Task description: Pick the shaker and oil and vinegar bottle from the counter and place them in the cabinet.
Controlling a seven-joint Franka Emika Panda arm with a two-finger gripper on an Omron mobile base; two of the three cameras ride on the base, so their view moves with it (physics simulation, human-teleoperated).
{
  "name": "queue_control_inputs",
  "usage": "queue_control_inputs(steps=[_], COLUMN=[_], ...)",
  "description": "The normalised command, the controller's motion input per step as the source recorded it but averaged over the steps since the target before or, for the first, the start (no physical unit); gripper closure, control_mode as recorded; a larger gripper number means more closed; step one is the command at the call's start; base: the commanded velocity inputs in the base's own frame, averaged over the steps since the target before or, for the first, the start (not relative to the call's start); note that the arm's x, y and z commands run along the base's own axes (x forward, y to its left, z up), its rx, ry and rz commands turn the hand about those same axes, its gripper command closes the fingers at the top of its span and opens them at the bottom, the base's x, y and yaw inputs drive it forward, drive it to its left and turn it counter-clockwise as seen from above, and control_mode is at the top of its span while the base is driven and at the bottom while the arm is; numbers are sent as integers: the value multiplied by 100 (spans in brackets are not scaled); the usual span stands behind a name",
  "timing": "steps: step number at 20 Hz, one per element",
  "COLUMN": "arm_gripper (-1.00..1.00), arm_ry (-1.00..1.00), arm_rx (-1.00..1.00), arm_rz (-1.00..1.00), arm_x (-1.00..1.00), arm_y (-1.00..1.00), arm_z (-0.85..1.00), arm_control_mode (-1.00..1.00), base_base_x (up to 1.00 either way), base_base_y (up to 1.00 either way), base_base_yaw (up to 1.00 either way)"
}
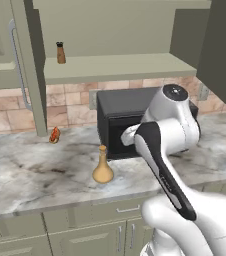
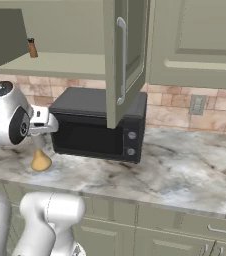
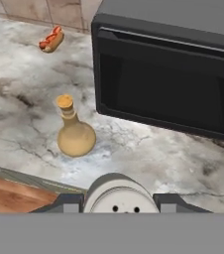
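Note:
In the hand view my gripper (image 3: pixel 119 202) is shut on the shaker (image 3: pixel 118 191), whose rounded light-grey top with small holes sits between the dark fingertips (image 3: pixel 67 202). The hand hangs above the counter (image 1: pixel 25 175) in front of the microwave. The tan oil and vinegar bottle (image 1: pixel 103 167) (image 2: pixel 40 159) (image 3: pixel 75 135) stands upright on the counter below and left of the hand, apart from it. The cabinet is open above, with its pale-green shelf (image 1: pixel 120 67) (image 2: pixel 55 65).
A black microwave (image 1: pixel 120 110) (image 2: pixel 97 125) (image 3: pixel 173 74) sits on the counter under the shelf. A brown shaker with a dark cap (image 1: pixel 60 52) (image 2: pixel 32 48) stands on the shelf's left part. A small orange-red hot dog (image 1: pixel 54 135) (image 3: pixel 51 39) lies by the wall. An open cabinet door (image 2: pixel 125 55) hangs over the microwave.

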Motion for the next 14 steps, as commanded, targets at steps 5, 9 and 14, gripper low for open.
queue_control_inputs(steps=[5, 9, 14], arm_gripper=[100, 100, 100], arm_ry=[-3, -11, -20], arm_rx=[0, -1, -2], arm_rz=[0, 0, 0], arm_x=[-2, -2, 0], arm_y=[0, 0, 0], arm_z=[78, 55, 45], arm_control_mode=[-100, -100, -100], base_base_x=[0, 0, 0], base_base_y=[0, 0, 0], base_base_yaw=[0, 0, 0])
